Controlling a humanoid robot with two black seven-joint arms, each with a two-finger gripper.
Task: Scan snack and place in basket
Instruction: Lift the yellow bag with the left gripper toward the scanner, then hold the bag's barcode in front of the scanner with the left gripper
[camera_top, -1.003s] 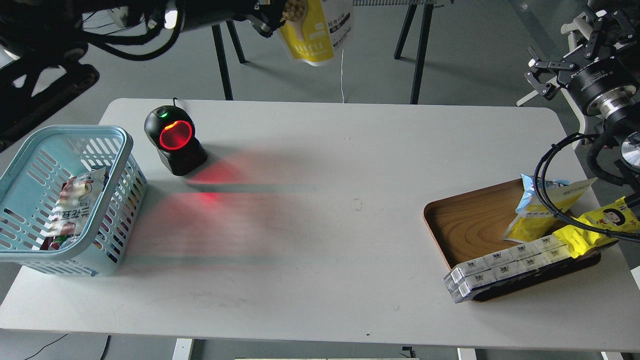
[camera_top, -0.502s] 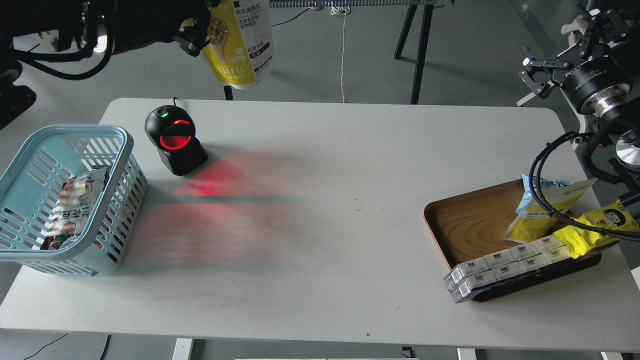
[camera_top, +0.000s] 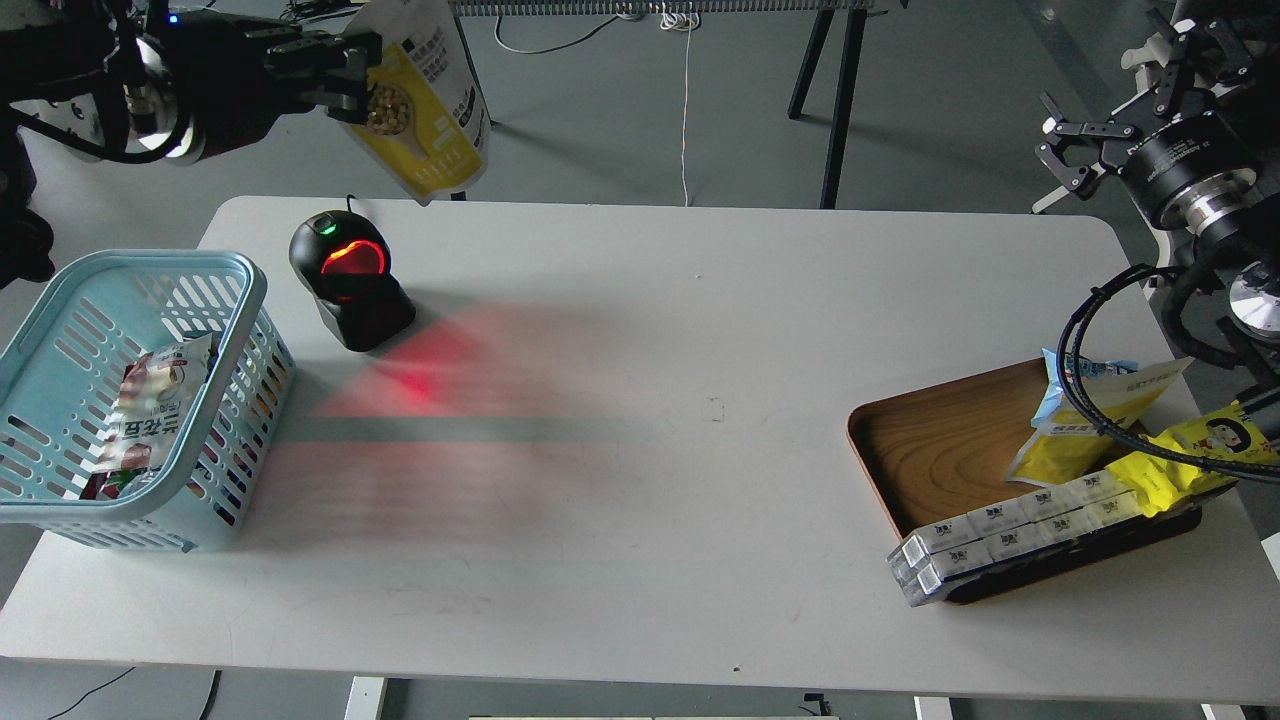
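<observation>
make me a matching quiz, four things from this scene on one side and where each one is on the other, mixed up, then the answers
Things
1. snack
2. scanner
3. red and white packet
4. row of small white boxes

Places
A. lying inside the basket
B. along the near edge of the wooden tray
C. held in the air by the left gripper, above the table's far left corner
D. standing on the table, just right of the basket

Pairs: 1-C, 2-D, 3-A, 4-B
</observation>
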